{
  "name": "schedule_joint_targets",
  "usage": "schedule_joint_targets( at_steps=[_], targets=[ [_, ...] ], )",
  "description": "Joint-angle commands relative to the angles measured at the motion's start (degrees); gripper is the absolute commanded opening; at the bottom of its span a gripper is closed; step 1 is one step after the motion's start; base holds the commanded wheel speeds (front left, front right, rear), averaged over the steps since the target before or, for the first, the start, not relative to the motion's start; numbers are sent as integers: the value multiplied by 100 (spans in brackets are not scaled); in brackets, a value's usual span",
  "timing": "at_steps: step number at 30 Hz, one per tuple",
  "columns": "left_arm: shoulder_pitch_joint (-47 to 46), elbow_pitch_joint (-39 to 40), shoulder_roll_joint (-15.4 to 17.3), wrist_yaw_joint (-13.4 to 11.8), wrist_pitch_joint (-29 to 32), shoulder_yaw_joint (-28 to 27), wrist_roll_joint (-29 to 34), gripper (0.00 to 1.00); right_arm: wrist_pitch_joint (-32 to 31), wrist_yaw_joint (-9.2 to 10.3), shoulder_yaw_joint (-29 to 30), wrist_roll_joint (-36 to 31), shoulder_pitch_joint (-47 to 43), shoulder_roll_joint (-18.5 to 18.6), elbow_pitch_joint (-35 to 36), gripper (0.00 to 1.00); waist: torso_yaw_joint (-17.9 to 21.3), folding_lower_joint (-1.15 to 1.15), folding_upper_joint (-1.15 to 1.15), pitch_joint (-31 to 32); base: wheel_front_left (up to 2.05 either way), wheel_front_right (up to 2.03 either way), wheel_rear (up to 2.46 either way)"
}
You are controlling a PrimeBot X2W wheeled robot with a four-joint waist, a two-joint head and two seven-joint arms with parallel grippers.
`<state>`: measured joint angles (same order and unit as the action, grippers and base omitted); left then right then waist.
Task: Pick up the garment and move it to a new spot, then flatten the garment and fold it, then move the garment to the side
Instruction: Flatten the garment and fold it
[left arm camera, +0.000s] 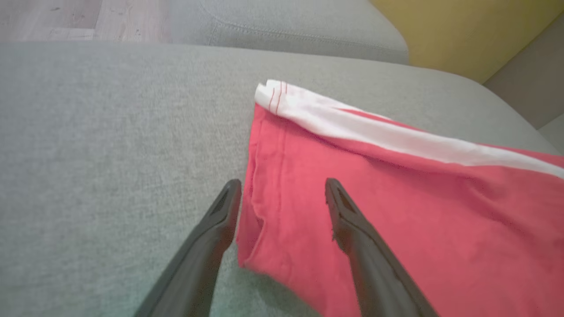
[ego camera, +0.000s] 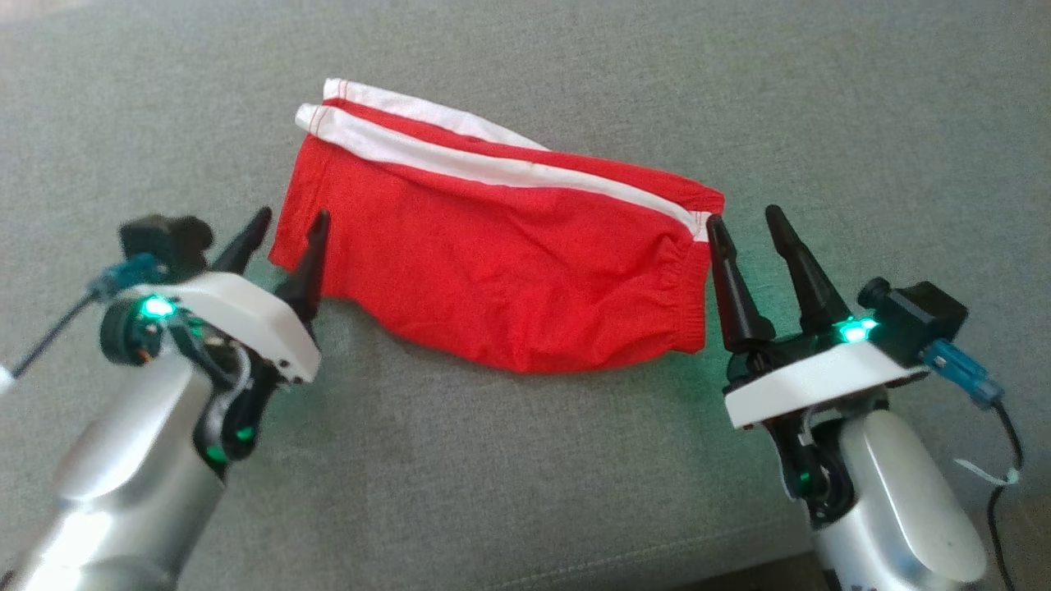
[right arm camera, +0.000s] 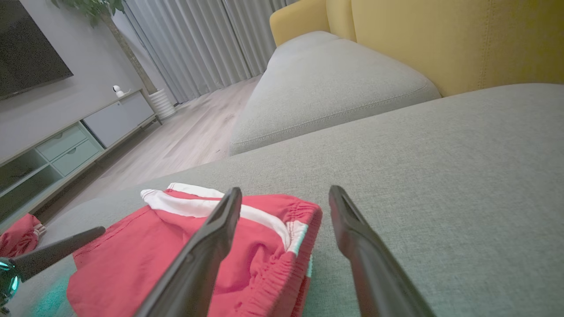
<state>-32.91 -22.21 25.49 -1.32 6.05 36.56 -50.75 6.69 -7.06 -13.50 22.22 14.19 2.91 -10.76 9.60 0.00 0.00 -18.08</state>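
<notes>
The left gripper [ego camera: 291, 215] hovers at the left end of the red shorts [ego camera: 493, 263]. Its silver forearm rises from the near left corner, where the frame cuts it off. Its two dark fingers stand spread, one over the bare grey sofa cushion [ego camera: 525, 476] and the other over the shorts' leg hem, pinching nothing. Whether that fingertip touches the fabric cannot be told. The shorts lie folded flat in the middle of the cushion, with white side stripes along the far edge and the lower layer mostly hidden. At their right end, by the elastic waistband, the right gripper [ego camera: 743, 215] points toward the far side. Its fingers are likewise spread and empty, and its forearm is cut off at the near edge.
</notes>
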Motion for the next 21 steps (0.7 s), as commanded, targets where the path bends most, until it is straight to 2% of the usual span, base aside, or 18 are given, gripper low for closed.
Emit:
schedule_joint_targets(
  at_steps=[1, 9, 15, 19, 20, 21],
  targets=[
    [-117, 43, 101, -117, -84, -165, 91, 100, -62, -43, -46, -66, -66, -3, 343, 100, 12, 0, 0, -72, 0, 0, 0],
    [-193, -202, 5, -397, -138, -166, 182, 100, -193, -43, 16, -97, -225, -3, 658, 100, 67, 0, 0, -177, 0, 0, 0],
    [-254, -181, -114, -164, 184, -10, 30, 100, -225, -43, 10, -83, -277, -3, 744, 100, 84, 0, 0, -217, 0, 0, 0],
    [-293, -157, -181, -113, 479, 118, -38, 100, -234, -43, -31, -64, -264, -3, 768, 100, 113, 0, 0, -235, 0, 0, 0],
    [-314, -158, -192, -122, 507, 129, -38, 89, -231, -43, -46, -57, -253, -3, 771, 100, 125, 0, 0, -240, 0, 0, 0],
    [-334, -164, -202, -131, 522, 136, -36, 50, -228, -43, -58, -51, -242, -3, 770, 100, 137, 0, 0, -242, 0, 0, 0]
  ],
)
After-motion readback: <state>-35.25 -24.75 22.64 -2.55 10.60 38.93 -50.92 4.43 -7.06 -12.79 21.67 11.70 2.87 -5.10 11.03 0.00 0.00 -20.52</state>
